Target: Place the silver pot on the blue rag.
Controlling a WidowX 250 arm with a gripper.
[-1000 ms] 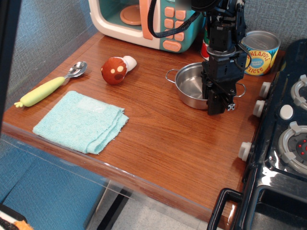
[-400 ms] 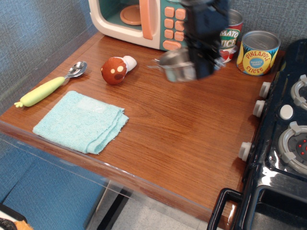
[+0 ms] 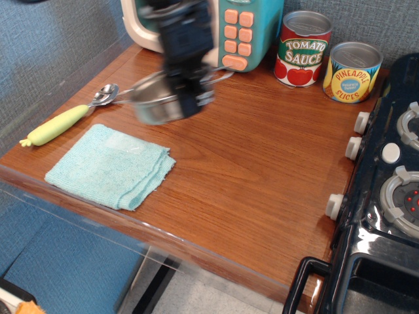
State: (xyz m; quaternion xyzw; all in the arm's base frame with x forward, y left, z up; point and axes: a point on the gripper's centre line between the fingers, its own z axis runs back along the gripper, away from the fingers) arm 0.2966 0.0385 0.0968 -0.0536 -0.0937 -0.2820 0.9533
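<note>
The silver pot (image 3: 154,103) hangs in the air above the wooden table, blurred by motion, held at its right rim by my gripper (image 3: 191,98), which is shut on it. It sits up and to the right of the blue rag (image 3: 111,165), which lies flat near the table's front left edge. The pot hides the spot where the brown mushroom toy stood.
A spoon with a yellow-green handle (image 3: 65,120) lies left of the rag. A toy microwave (image 3: 229,29) stands at the back. A tomato sauce can (image 3: 302,49) and a pineapple can (image 3: 352,72) stand back right. A black stove (image 3: 386,196) fills the right side.
My gripper has lifted the pot from its place near the cans and carried it left across the table, to just above and right of the rag.
</note>
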